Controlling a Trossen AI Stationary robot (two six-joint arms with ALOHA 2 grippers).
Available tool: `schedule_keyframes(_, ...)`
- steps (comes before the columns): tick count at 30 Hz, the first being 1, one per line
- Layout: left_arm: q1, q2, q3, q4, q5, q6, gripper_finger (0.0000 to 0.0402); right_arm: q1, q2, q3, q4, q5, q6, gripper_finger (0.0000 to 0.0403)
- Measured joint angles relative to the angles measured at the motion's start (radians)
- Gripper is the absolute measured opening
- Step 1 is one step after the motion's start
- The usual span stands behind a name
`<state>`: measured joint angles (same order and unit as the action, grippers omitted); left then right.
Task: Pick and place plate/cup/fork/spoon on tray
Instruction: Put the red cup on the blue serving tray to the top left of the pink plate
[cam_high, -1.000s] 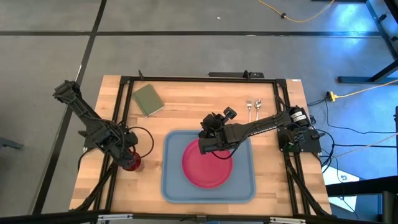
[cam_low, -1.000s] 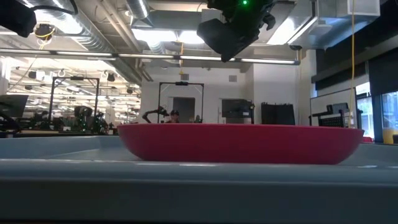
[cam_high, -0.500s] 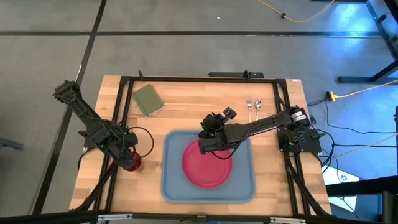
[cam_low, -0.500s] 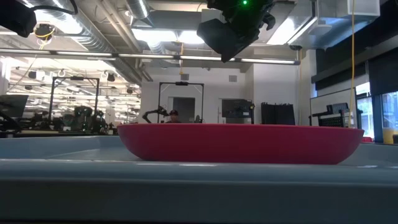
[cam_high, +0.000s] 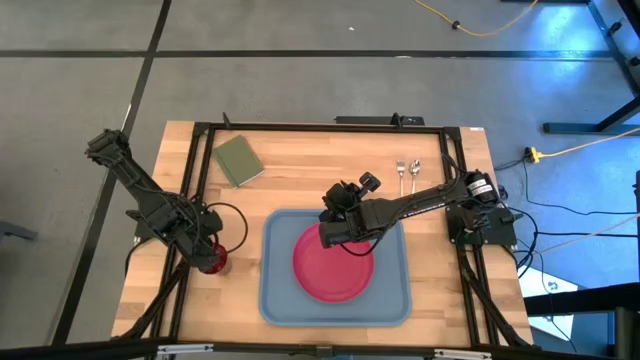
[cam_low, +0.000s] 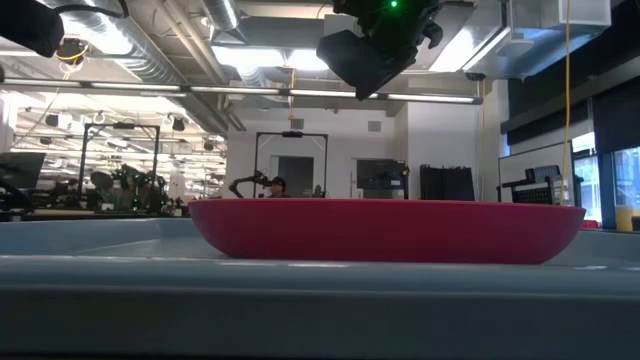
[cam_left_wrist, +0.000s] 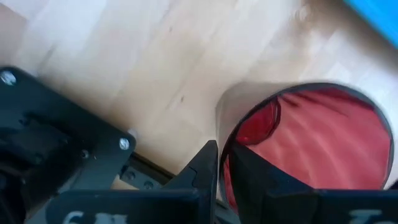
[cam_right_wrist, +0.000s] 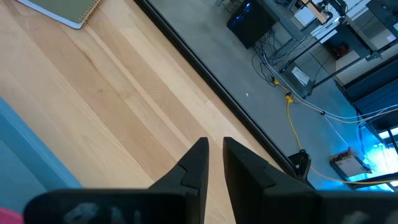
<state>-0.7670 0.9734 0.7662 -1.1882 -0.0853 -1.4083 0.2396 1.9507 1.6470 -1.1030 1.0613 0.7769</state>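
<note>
Left wrist view puts the small dark red round cup (cam_left_wrist: 311, 146) right at your left gripper (cam_left_wrist: 225, 163), its near-closed fingers pinching the cup's thin rim, one inside and one outside. The cup stands on the wooden table (cam_high: 300, 170) just beside the light blue rectangular plastic tray (cam_high: 275, 300). Lift straight before crossing the raised rim, and set it clear of the wide pink-red plastic plate (cam_high: 333, 268) already there. Smooth plastic may slip; keep it level. Your right gripper (cam_right_wrist: 214, 163), fingers nearly together and empty, hovers over the plate's far edge.
</note>
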Motion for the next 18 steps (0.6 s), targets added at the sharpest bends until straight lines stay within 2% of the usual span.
schedule_keyframes(8,0.0,0.0,0.0,0.0,-0.012,0.005,0.0033,0.0,0.0,0.0,0.0,0.0,0.0,0.0054)
schedule_keyframes(14,0.0,-0.003,0.0,0.001,-0.093,0.048,0.0033,0.0,0.0,0.0,0.0,0.0,0.0,0.0054)
schedule_keyframes(18,0.0,-0.008,0.0,0.004,-0.107,0.057,0.0033,0.0,0.0,0.0,0.0,0.0,0.0,0.0054)
